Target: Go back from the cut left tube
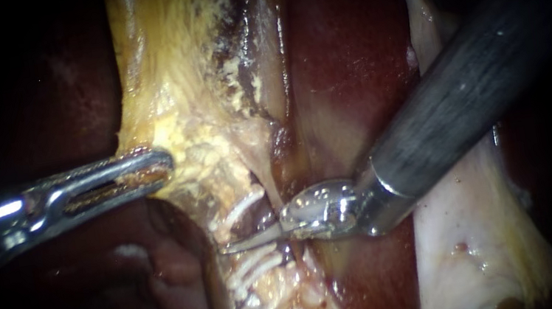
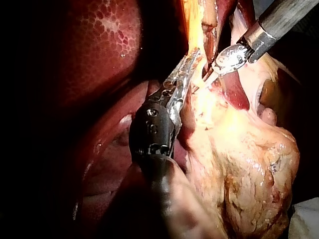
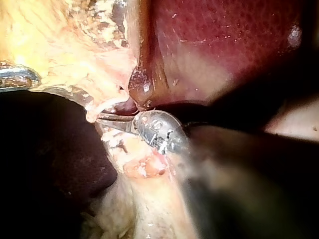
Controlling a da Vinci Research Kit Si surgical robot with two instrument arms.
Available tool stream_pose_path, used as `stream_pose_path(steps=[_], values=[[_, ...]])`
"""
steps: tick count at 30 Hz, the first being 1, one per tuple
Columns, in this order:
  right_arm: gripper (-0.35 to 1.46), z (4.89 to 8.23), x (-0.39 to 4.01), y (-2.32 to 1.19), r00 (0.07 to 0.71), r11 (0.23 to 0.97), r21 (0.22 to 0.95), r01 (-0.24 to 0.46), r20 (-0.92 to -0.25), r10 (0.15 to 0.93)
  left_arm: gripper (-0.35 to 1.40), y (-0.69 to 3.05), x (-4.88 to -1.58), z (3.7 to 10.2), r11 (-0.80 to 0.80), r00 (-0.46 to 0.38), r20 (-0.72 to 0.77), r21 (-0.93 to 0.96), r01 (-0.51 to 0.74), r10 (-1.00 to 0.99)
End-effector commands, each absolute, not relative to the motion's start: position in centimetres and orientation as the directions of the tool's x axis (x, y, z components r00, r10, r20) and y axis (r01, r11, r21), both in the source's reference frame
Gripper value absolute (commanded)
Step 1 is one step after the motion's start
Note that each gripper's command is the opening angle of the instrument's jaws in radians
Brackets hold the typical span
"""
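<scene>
Endoscope view. The left instrument, a silver slotted end effector on a shaft entering from the left, is clamped on the edge of the yellow fatty tissue, with both jaws bearing on it. The right instrument, a dark shaft from the upper right ending in thin silver blades, has its end effector closed: the blades lie together and hold nothing.

The pale tube runs down from the fatty tissue, beside the dark red liver. It carries white clips in two groups, one above the blades and one below. The blade tip lies in the gap between these groups, where the tube is parted. Whether the tip touches the tissue cannot be told. The two instruments stand apart.
</scene>
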State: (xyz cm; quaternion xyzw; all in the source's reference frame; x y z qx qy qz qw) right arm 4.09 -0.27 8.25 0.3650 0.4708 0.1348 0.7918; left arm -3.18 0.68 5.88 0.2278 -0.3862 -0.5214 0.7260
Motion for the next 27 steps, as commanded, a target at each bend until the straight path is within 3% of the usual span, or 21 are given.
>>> stream_pose_path(steps=[1,6,7,8,9,11,13,20,27], values=[[-0.35,8.24,4.09,-0.27,0.52,0.698,0.704,0.13,-0.648,0.556,-0.35,0.68,-3.18,5.87,0.352,0.158,0.323,0.734,0.581,-0.933],[-0.35,8.24,4.1,-0.27,0.519,0.701,0.702,0.126,-0.648,0.557,-0.35,0.67,-3.18,5.86,0.352,0.158,0.323,0.734,0.581,-0.933],[-0.21,8.24,4.1,-0.27,0.519,0.701,0.702,0.126,-0.649,0.557,-0.35,0.67,-3.18,5.86,0.352,0.158,0.323,0.734,0.581,-0.933],[0.17,8.23,4.1,-0.27,0.519,0.701,0.702,0.126,-0.649,0.556,-0.35,0.67,-3.18,5.86,0.352,0.158,0.323,0.734,0.581,-0.933],[0.37,8.22,4.1,-0.27,0.521,0.702,0.701,0.124,-0.648,0.556,-0.35,0.67,-3.17,5.86,0.353,0.158,0.323,0.734,0.581,-0.933],[0.71,8.21,4.1,-0.28,0.519,0.707,0.698,0.114,-0.649,0.557,-0.35,0.67,-3.17,5.86,0.353,0.158,0.323,0.734,0.58,-0.933],[0.89,8.2,4.1,-0.28,0.518,0.71,0.696,0.107,-0.649,0.558,-0.35,0.67,-3.17,5.86,0.353,0.158,0.323,0.734,0.58,-0.933],[1.01,8.18,4.09,-0.28,0.517,0.711,0.695,0.105,-0.649,0.558,-0.35,0.67,-3.17,5.86,0.353,0.159,0.323,0.734,0.58,-0.933],[1.28,8.02,4.02,-0.36,0.514,0.724,0.681,0.115,-0.664,0.543,-0.35,0.69,-3.15,5.89,0.354,0.159,0.324,0.733,0.581,-0.933]])
